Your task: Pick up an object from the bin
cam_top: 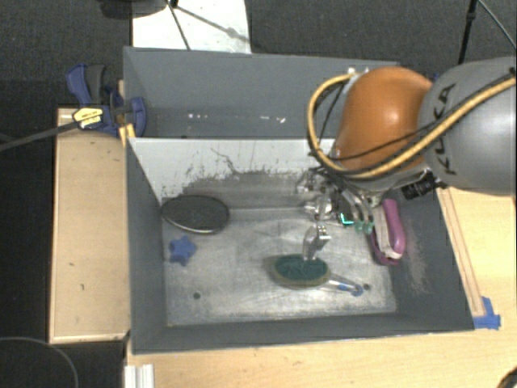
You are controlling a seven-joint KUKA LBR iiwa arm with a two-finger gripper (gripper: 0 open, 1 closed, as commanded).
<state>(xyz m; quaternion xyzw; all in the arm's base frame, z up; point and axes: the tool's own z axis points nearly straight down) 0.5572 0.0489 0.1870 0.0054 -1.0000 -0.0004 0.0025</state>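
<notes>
Left of the purple tube (393, 231), my jaws hang at a dark-green oval head with a handle, like a brush; apart or together, I cannot tell. It looks light, thin, perhaps soft; I'd pinch across its rim.

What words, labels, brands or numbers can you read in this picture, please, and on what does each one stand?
"KUKA": in dark letters on the grey arm, partly crossed by its yellow cable.
No lettering can be made out on the things in the bin: the dark oval disc, blue piece, green brush-like thing and purple object.
</notes>
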